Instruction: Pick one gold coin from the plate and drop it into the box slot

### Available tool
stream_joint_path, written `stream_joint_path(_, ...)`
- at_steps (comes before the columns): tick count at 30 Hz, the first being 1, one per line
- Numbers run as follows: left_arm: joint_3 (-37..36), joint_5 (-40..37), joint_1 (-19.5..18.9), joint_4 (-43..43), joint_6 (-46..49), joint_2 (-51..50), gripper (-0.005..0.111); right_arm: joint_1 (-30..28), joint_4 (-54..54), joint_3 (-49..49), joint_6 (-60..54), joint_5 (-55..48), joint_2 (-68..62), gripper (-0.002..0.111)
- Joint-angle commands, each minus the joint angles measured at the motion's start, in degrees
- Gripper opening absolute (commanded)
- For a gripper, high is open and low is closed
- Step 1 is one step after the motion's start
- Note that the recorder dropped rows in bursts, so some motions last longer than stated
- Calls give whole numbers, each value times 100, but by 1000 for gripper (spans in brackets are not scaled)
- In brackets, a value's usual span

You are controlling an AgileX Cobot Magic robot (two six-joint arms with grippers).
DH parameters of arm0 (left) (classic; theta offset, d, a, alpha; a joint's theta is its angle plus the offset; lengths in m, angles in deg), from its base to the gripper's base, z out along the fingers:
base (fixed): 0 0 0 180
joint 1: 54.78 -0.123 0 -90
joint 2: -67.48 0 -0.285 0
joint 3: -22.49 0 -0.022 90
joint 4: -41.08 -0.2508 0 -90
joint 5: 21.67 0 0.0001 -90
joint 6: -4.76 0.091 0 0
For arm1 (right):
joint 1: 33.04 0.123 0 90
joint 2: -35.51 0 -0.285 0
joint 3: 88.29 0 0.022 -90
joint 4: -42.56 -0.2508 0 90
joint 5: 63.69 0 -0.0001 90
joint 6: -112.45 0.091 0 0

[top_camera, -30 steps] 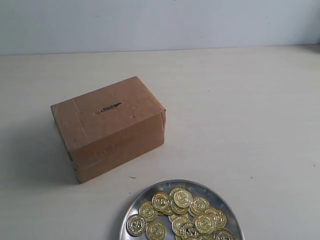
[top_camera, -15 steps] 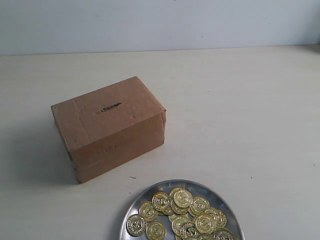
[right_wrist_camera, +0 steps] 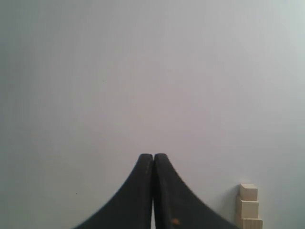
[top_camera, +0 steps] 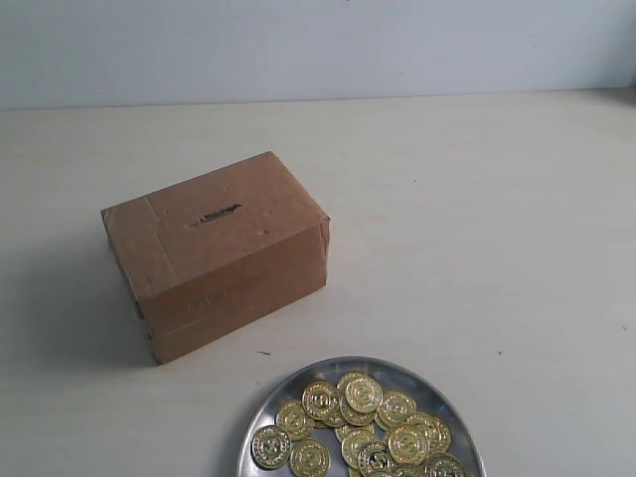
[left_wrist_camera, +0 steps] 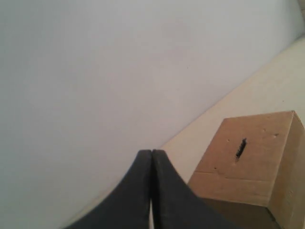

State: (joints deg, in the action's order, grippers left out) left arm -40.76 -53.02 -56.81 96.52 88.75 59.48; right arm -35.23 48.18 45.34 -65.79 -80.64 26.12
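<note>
1. A pale table (top_camera: 477,248) ran back to a plain light wall (top_camera: 298,50).
2. The box (top_camera: 224,253) sat left of the middle, turned at an angle, with the slot (top_camera: 217,214) cut in its top face.
3. The plate (top_camera: 397,370) lay at the near edge of the exterior view, apart from the box and partly cut off, heaped with gold coins (top_camera: 358,422).
4. The left gripper (left_wrist_camera: 151,153) had its jaws pressed together, holding nothing; its camera saw the box.
5. The right gripper (right_wrist_camera: 153,156) was likewise closed and empty, facing the wall, with a small stack of wooden blocks (right_wrist_camera: 249,206) in its camera's view.
</note>
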Motion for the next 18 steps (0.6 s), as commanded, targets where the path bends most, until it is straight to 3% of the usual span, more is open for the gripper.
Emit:
stream_joint_path(1, -124, 3, -13, 40, -21, 21, 0, -48, 11, -38, -7, -146, 14, 0)
stream_joint_path(8, -125, 47, -22, -339, -21, 21, 0, -48, 11, -146, -7, -304, -18, 0)
stream_joint_path(16, -268, 266, -80, -4434, -21, 21, 0, -48, 421, -1015, -16, 88, 161, 0)
stream_joint_path(18, -423, 466, -80, -4617, -21, 21, 0, -48, 397, -1322, -3, 119, 161, 0)
